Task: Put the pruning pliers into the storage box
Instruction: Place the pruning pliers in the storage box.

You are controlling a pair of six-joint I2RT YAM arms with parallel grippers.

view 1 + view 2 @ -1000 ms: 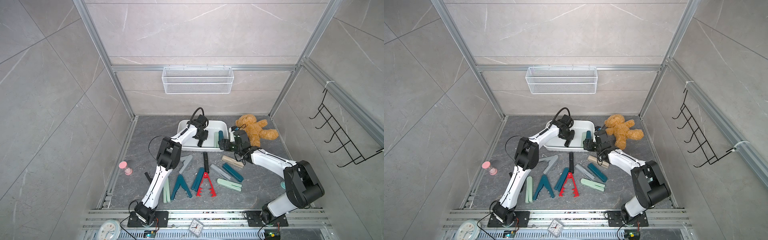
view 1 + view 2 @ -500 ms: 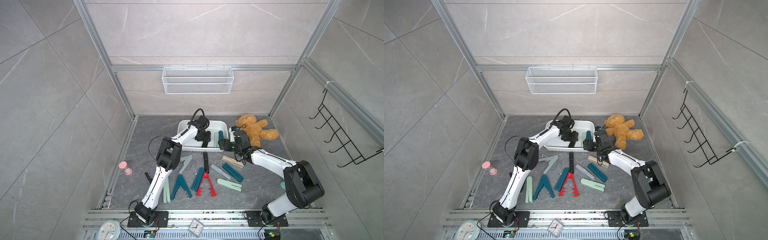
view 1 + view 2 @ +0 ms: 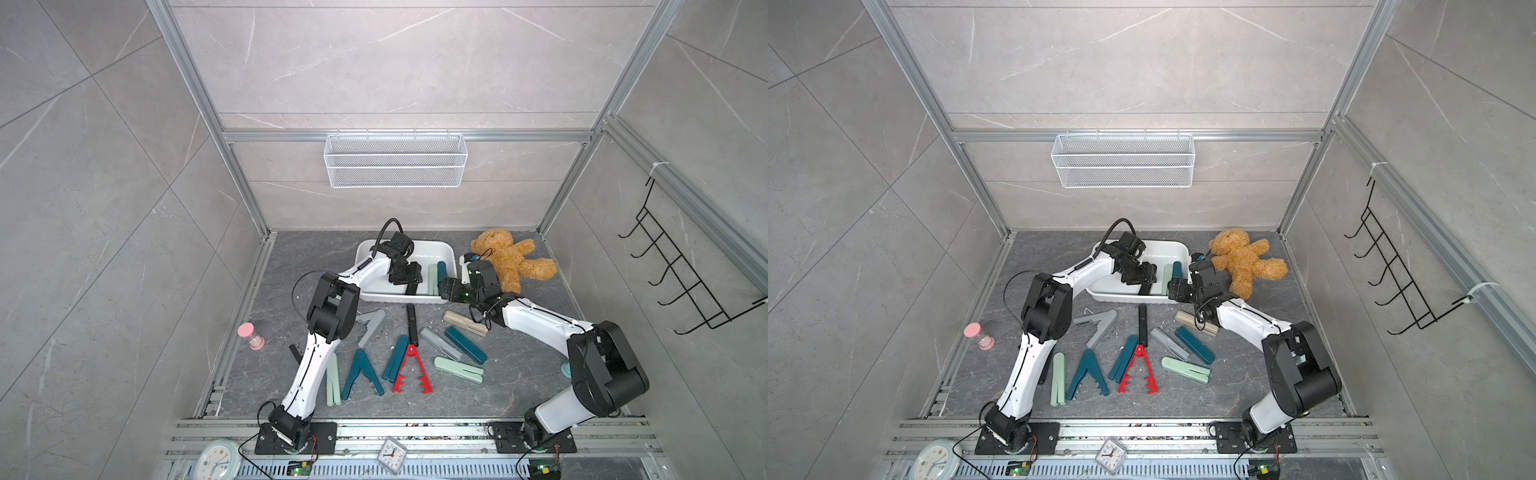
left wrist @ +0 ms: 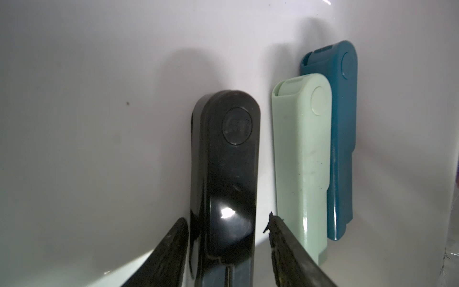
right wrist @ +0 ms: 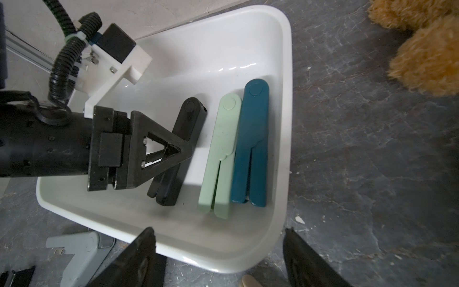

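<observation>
The white storage box [image 3: 432,245] [image 3: 1167,245] sits at the back of the floor. Three pruning pliers lie inside it: black [image 4: 228,161] [image 5: 188,116], mint [image 4: 303,154] and teal [image 4: 344,124]. My left gripper [image 4: 227,218] [image 3: 407,272] straddles the black pliers [image 3: 413,286]. It is open, with a gap on each side of the pliers. My right gripper [image 5: 218,231] [image 3: 442,289] is wide open over the box's front right corner and holds nothing. Several more pliers lie on the floor, among them red [image 3: 410,370], black [image 3: 411,322], beige [image 3: 464,323] and mint [image 3: 459,370].
A brown teddy bear [image 3: 509,259] lies just right of the box, behind my right wrist. A wire basket [image 3: 395,160] hangs on the back wall and a black hook rack [image 3: 681,282] on the right wall. A pink hourglass [image 3: 251,336] stands at the left edge.
My left gripper has opened and let go of the black pliers, which now lie in the box. It also shifted slightly right. The right arm has stayed put.
</observation>
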